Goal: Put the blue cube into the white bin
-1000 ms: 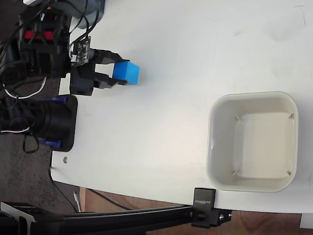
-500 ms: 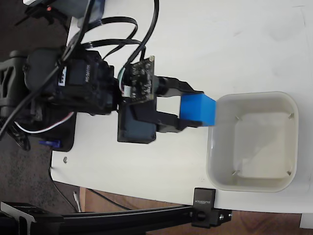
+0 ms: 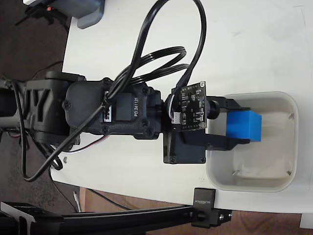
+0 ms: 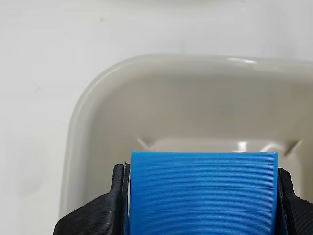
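Blue cube point(image 3: 243, 126): clamped between the two black jaws of the gripper point(image 3: 234, 125), one jaw against each opposite side face; carried in the air over the white bin point(image 3: 293, 105), inside its rim line on the left-hand side in the fixed view.
Jaw state: closed on the cube, flat against its sides in the wrist view, where the blue cube point(image 4: 203, 193) fills the gap between the fingers point(image 4: 118, 188); no daylight visible on either side.
Handling judgement: a small, rigid, matte block with fine ridged faces, likely light; it should neither deform nor slip readily. Flat parallel side faces are the proper place to hold it, as at present. Not fragile by appearance; a short drop should do no harm.
Cube height: above the bin floor, not resting on it; exact clearance cannot be told.
White bin, wrist view point(image 4: 88, 98): rounded corner and sloping walls directly beneath and ahead of the cube.
Bin contents: nothing seen inside; the floor under the gripper is hidden in the fixed view.
Bin position: near the table's lower right edge in the fixed view, upright.
Arm point(image 3: 112, 115): black, reaching from the left across the white table point(image 3: 146, 29), cables looped above it.
Task standing: the cube is over the target; release appears to be what remains.
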You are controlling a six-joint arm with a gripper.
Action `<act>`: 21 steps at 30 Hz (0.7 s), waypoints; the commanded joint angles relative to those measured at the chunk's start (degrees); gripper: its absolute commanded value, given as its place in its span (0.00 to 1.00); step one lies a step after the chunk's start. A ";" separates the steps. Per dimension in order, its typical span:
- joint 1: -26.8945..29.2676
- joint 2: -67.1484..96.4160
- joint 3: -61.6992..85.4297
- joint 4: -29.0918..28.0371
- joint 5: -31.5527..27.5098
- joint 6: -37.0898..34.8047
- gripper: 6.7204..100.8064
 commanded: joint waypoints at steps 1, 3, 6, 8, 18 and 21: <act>1.58 -0.62 -7.56 -0.09 -1.93 -0.35 0.45; 2.37 -0.97 -7.56 -0.53 -2.64 -0.44 0.46; 2.55 -0.97 -7.56 0.44 -1.93 -0.70 0.60; 2.55 -0.70 -7.56 1.23 -1.41 -0.70 0.82; -0.62 5.19 -7.56 10.90 2.37 -1.58 0.99; -3.87 14.41 -0.53 17.31 6.24 -1.23 0.99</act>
